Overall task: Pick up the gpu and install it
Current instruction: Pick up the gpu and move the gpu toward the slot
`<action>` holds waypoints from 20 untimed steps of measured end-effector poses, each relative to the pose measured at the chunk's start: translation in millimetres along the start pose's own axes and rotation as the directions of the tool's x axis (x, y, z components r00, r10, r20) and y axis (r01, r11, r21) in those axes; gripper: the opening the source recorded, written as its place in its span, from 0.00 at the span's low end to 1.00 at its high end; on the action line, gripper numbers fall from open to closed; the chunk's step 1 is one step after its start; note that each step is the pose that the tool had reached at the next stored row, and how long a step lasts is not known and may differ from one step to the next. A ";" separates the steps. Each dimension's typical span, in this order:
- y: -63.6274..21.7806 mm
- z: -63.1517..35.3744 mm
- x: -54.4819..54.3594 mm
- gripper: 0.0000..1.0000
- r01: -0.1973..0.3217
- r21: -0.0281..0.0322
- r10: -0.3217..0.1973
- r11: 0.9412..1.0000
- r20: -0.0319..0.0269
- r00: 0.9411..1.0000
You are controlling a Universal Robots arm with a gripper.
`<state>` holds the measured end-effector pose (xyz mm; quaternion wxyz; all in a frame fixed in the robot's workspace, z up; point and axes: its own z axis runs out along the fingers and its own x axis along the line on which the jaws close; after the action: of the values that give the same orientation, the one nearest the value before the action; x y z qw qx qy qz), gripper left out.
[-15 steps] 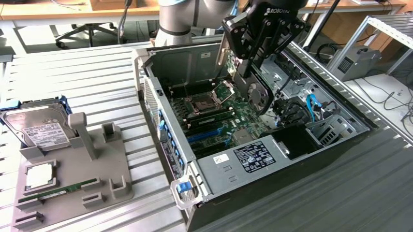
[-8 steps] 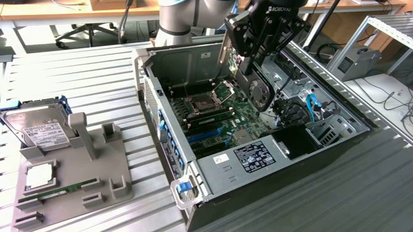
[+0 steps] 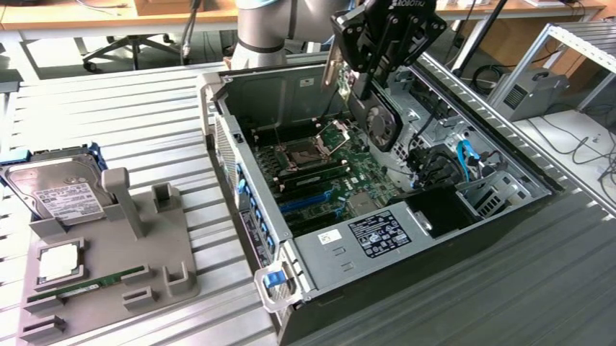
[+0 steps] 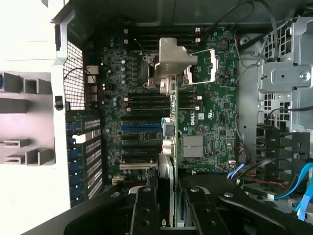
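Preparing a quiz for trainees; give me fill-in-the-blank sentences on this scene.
1. The gripper holds the ____ over the open case.
2. The RAM stick on the tray is coloured ____.
3. In the exterior view, the tray lies to the case's ____.
Missing words: gpu; green; left.

The hand (image 3: 363, 81) holds the gpu (image 3: 381, 122) above the case (image 3: 262, 94).
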<state>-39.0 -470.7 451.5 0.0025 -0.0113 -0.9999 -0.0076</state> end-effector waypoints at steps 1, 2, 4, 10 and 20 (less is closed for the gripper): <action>0.7 0.0 -0.1 0.26 0.000 0.000 0.000 1.000 0.000 1.000; 1.1 0.0 -0.1 0.26 0.000 0.000 0.000 1.000 0.000 1.000; 1.3 0.0 0.0 0.26 0.000 0.000 0.000 1.000 0.000 1.000; 2.4 0.0 0.0 0.26 0.000 0.000 0.000 1.000 0.000 1.000; 6.3 0.9 0.1 0.26 0.000 0.000 0.000 1.000 0.000 1.000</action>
<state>-38.9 -464.4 450.7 0.0025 -0.0112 -0.9999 -0.0078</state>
